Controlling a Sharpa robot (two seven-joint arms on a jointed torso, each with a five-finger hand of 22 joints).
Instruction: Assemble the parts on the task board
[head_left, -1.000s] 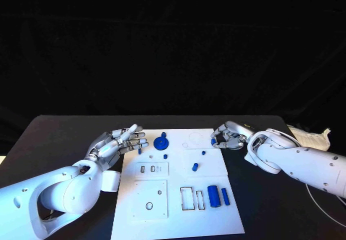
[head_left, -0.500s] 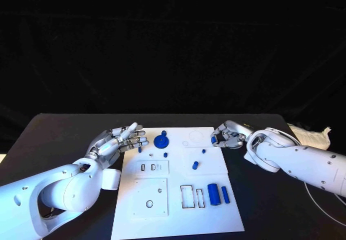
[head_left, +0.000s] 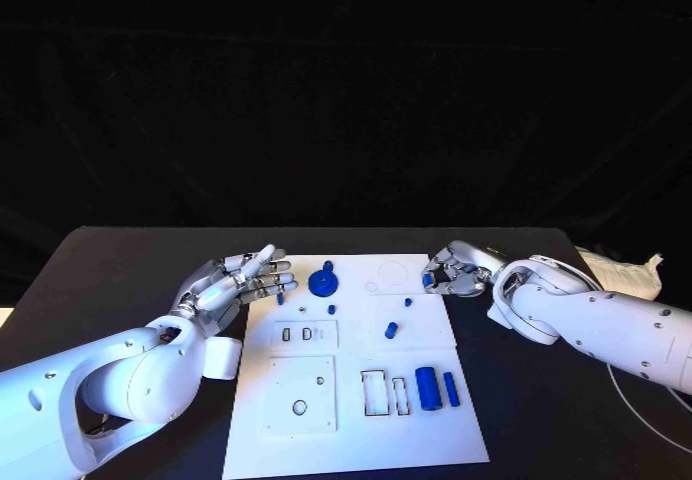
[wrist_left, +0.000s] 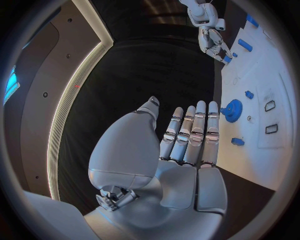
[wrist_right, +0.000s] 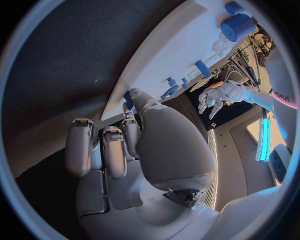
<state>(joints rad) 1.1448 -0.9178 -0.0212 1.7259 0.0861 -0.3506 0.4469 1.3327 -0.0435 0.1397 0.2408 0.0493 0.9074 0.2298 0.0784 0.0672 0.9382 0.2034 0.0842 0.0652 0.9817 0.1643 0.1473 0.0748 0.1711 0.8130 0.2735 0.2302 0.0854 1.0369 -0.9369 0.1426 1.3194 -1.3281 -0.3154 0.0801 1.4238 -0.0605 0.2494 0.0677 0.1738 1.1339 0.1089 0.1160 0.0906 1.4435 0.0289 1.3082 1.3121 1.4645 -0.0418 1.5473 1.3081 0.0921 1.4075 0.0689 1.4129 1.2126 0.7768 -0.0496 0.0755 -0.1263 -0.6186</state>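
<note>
Right hand (head_left: 459, 272) pinches a small blue part (head_left: 430, 283) (left hand (head_left: 238, 283) spread, empty); that thin grip could let it slip.

Black backdrop (head_left: 346, 110) is hanging behind black table (head_left: 130, 270); ceiling light strip (wrist_left: 69, 110) is glowing pale.

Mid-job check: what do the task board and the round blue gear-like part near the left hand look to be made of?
Task board: looks like a matte white rigid plate, probably plastic; flat, no glare, with dark-edged cutouts. Round blue part: solid even blue with a toothed rim in the left wrist view, so likely moulded or printed plastic, though the pictures cannot confirm that. Left hand: silver, metallic-looking sheen.
</note>
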